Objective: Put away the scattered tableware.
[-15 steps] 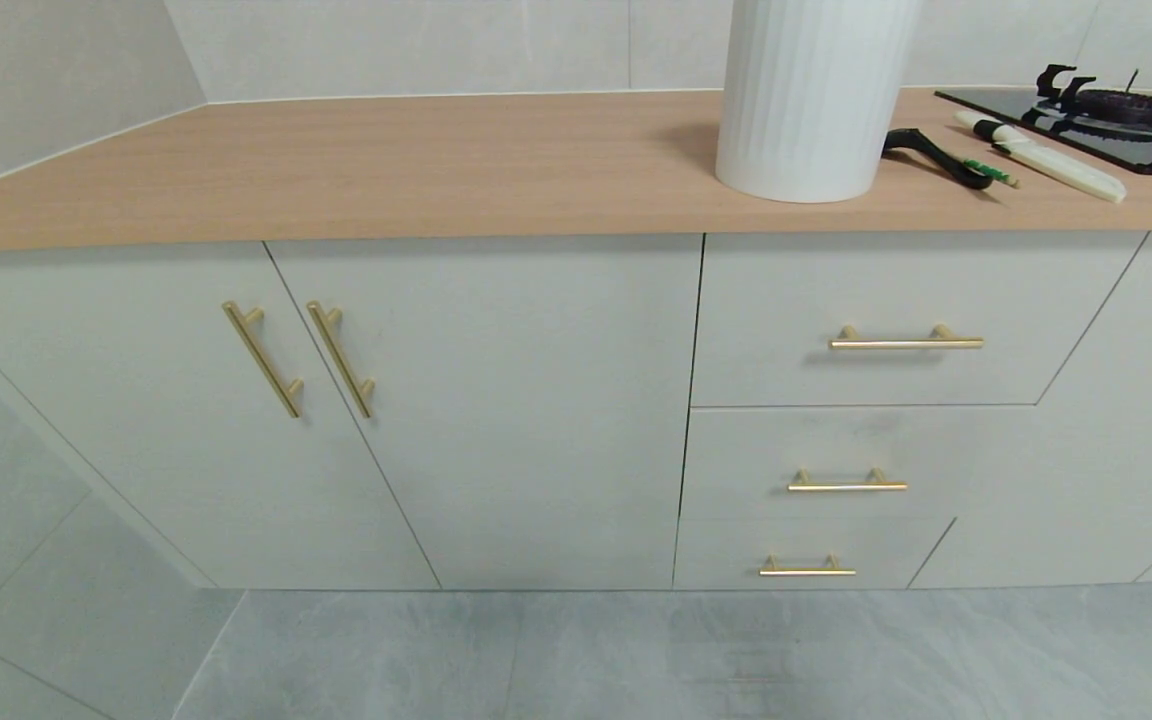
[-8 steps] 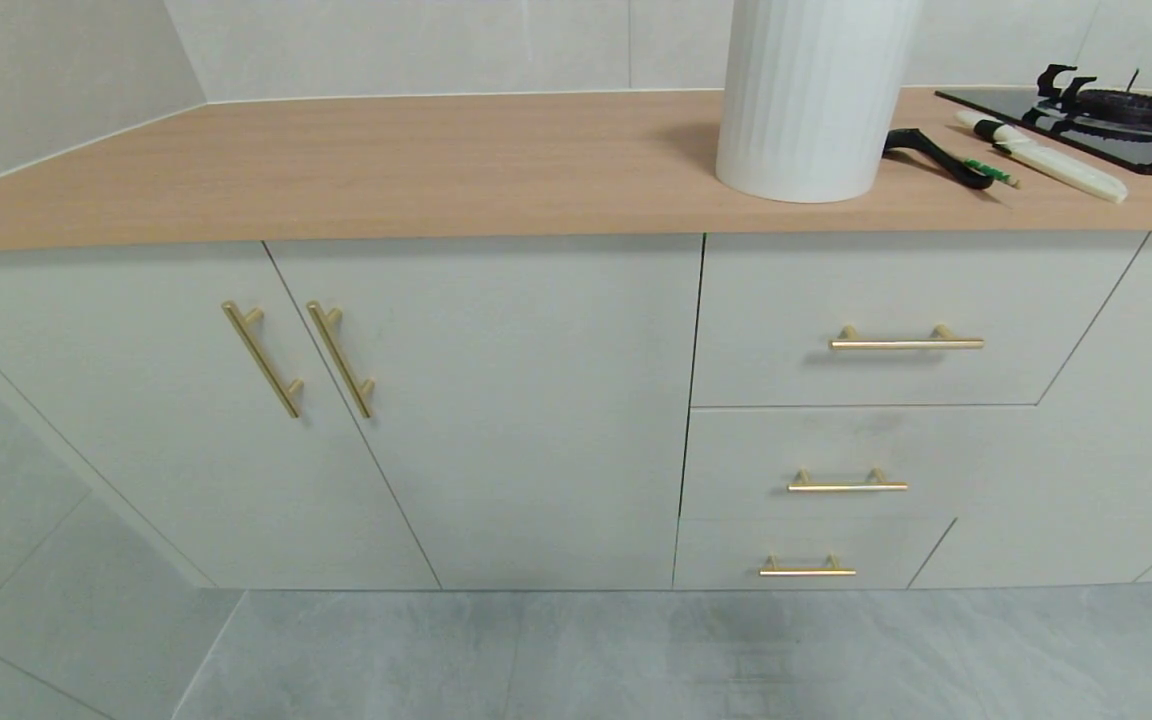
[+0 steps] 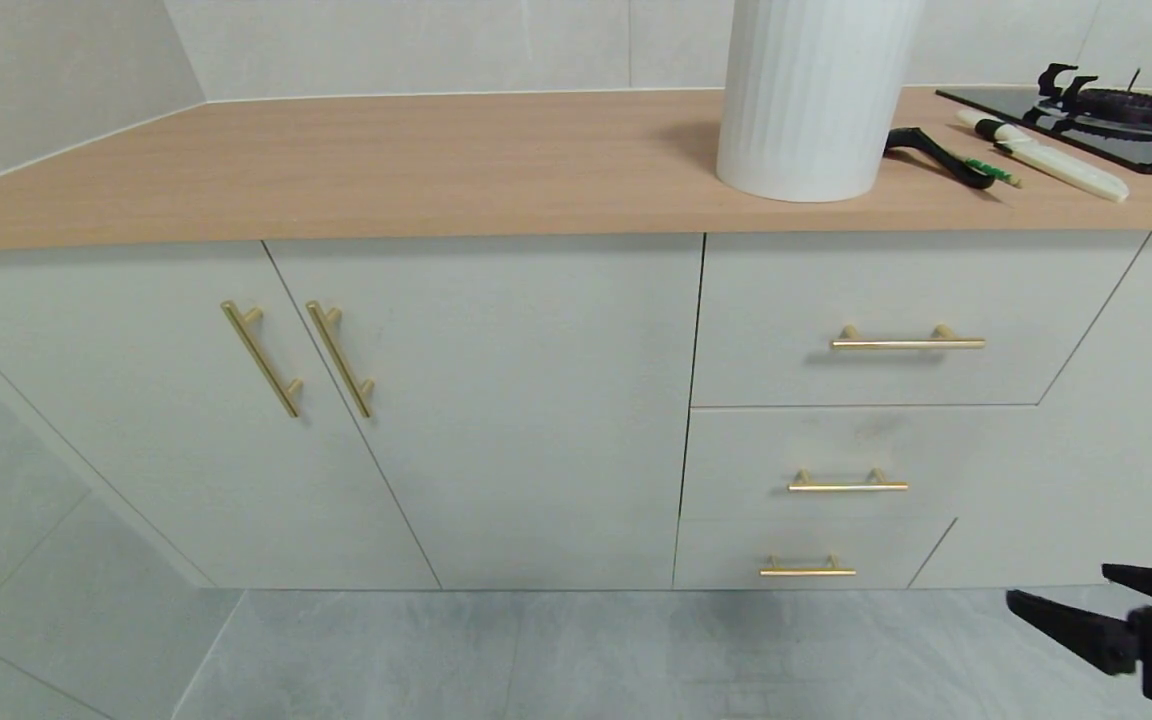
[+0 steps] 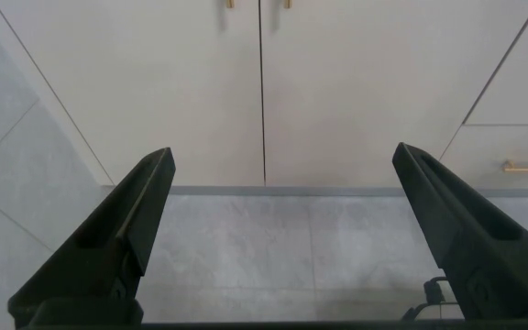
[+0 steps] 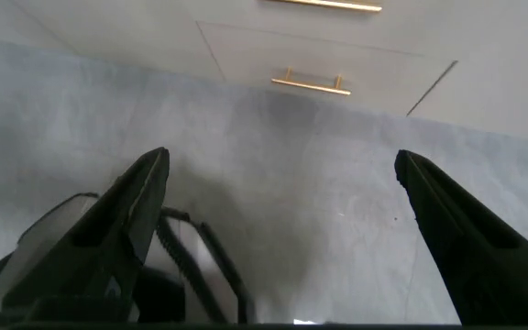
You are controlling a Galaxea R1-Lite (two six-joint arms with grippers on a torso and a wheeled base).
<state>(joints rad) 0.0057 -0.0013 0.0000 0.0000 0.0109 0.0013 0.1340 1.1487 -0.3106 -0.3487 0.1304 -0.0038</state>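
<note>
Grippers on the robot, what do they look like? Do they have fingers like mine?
Not like yours. The left gripper and the right gripper each have just two fingers. They are long, flat, matte black wedges that taper to narrow tips. No markings show on them.

We are seeing a wooden countertop [image 3: 386, 170] carrying 1 white ribbed container [image 3: 811, 95], 1 black-handled tool [image 3: 939, 158], 1 white knife [image 3: 1066, 170] and a gas hob [image 3: 1136, 140].
</note>
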